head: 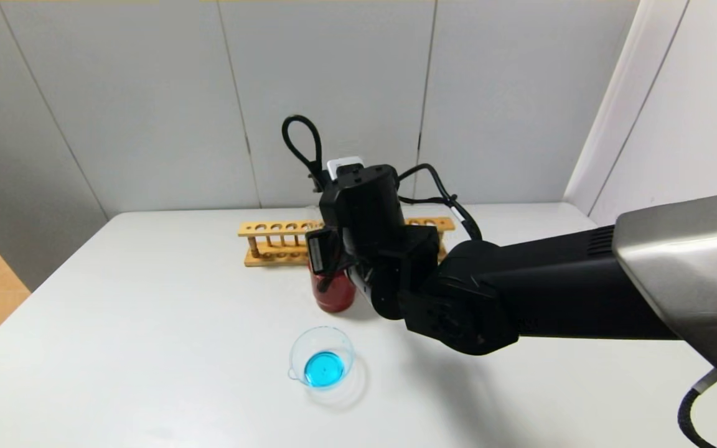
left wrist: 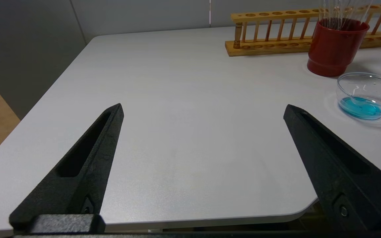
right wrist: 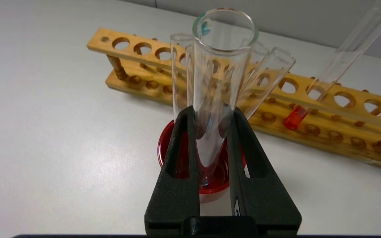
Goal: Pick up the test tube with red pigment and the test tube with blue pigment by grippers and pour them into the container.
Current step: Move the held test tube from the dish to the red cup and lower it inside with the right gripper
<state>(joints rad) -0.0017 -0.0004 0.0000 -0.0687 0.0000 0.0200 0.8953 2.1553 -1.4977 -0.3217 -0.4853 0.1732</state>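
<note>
- Broadly, the matte white table (head: 147,348) carries everything; its rounded near corner shows in the left wrist view.
- Right gripper (right wrist: 213,132): textured black fingers clamped on an emptied clear tube (right wrist: 222,76) over the dark red cup (left wrist: 334,49), which the arm partly hides in the head view.
- Left gripper (left wrist: 203,110): fingers wide apart, above bare table.
- Wooden rack (right wrist: 326,112): test tube with red pigment (right wrist: 326,79) leaning in it.
- Container (head: 322,357): clear glass, blue liquid inside.

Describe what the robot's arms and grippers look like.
The right arm is bulky matte black with a silver-grey shell nearer the body, looping black cables and a small white box at the wrist. Both grippers, left and right, have tapered black fingers with slotted cut-outs.
</note>
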